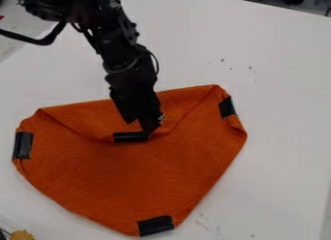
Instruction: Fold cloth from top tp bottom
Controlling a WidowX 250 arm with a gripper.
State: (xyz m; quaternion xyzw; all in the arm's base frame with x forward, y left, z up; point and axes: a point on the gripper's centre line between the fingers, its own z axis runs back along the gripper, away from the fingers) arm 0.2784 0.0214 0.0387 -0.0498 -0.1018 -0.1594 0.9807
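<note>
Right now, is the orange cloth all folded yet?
Not yet. The orange cloth is partly folded down from the top. The gripper is at the flap's black tape; I can't tell if it's gripping. Left, I think: bringing that to the bottom tape.

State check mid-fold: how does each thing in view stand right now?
Cloth: top flap folded partway down, bottom corner spread out.
End effector: down at the middle tape's right end; grip unclear.
Middle tape: on the flap's tip.
Left, right and bottom tapes: at cloth's corners.
Table: scuffed in spots.
</note>
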